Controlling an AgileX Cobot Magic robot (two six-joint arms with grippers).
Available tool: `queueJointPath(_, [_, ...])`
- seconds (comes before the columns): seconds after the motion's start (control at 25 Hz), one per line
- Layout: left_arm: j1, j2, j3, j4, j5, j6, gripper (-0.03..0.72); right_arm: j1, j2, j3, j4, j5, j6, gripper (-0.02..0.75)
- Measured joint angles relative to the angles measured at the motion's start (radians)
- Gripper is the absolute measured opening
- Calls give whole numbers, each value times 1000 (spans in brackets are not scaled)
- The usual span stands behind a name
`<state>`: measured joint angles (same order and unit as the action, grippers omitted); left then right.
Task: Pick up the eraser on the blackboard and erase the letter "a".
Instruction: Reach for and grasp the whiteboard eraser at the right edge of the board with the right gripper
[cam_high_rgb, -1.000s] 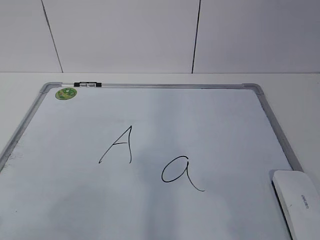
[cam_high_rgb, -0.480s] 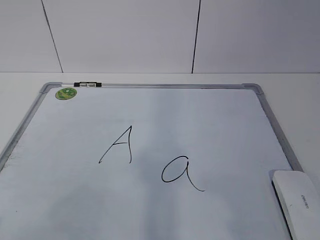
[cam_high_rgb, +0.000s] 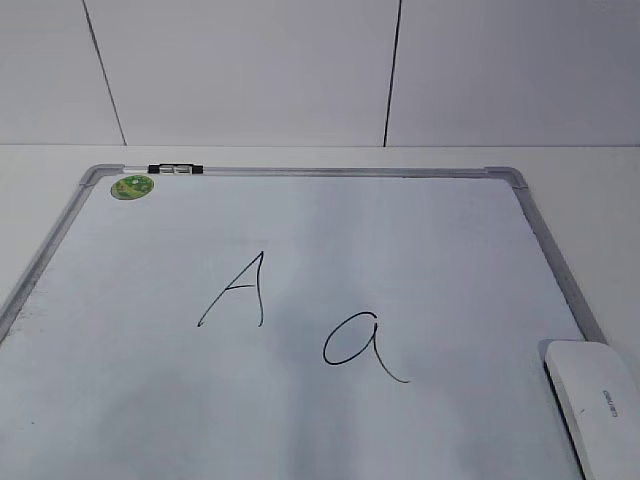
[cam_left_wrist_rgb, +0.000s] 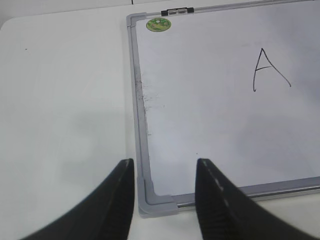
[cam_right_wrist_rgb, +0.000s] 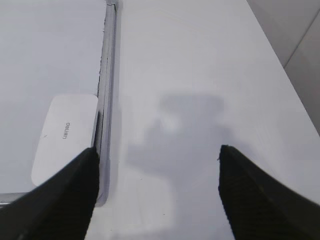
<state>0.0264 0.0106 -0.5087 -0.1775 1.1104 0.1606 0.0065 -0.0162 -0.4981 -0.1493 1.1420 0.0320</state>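
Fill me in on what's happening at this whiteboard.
Nothing is being handled yet. The whiteboard lies flat on the table with an "A" and a cursive "a" both intact. The eraser rests at the board's near right corner. The right gripper hovers open beside it, over the table; the left gripper is open and empty above the near left corner.

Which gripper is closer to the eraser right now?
Right. The right gripper hovers open just beside the eraser, above the board's right frame. The left gripper hangs open over the opposite corner; no eraser in its view.
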Motion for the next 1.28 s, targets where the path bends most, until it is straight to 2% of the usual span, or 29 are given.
queueJointPath(0.32, [0, 0, 0, 0, 0, 0, 307, 0, 0, 0, -32, 0, 0, 592])
queueJointPath(0.64, [0, 0, 0, 0, 0, 0, 307, 0, 0, -5, -9, 0, 0, 592])
queueJointPath(0.88, [0, 0, 0, 0, 0, 0, 307, 0, 10, -106, 15, 2, 0, 592])
queueJointPath(1.28, [0, 0, 0, 0, 0, 0, 307, 0, 271, -283, 100, 0, 0, 592])
